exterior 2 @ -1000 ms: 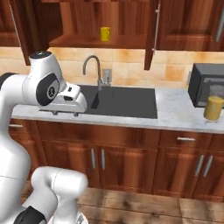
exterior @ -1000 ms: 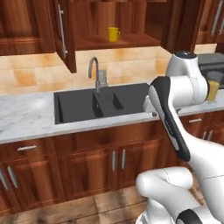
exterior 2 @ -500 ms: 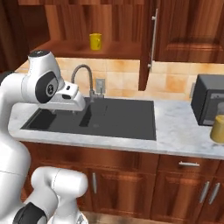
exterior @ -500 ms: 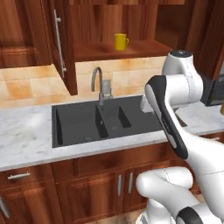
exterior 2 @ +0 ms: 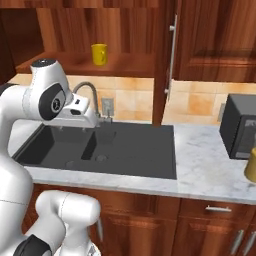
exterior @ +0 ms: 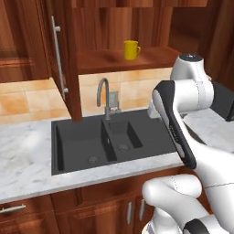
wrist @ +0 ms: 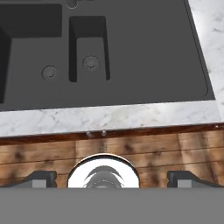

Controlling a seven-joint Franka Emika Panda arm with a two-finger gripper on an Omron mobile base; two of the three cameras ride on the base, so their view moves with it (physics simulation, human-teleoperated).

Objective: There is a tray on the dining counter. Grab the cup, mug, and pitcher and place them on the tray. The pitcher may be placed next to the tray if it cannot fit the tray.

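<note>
My claw [wrist: 112, 177] hangs above the front edge of the marble counter [wrist: 131, 116], its two finger tips [wrist: 40, 178] spread wide apart with nothing between them. Below me lies the black sink [wrist: 100, 52], two basins with their drains, and past the counter lip I look down on wood floor. The mug [exterior: 131, 50] stands upright on the shelf of the open upper cabinet [exterior: 114, 59], above and behind the curved faucet [exterior: 106, 96], well apart from my claw; its handle points to the right in the left base view. At the right edge of the right base view a yellowish vessel [exterior 2: 251, 166] sits by the microwave [exterior 2: 240, 126], possibly the pitcher, too cropped to tell.
</note>
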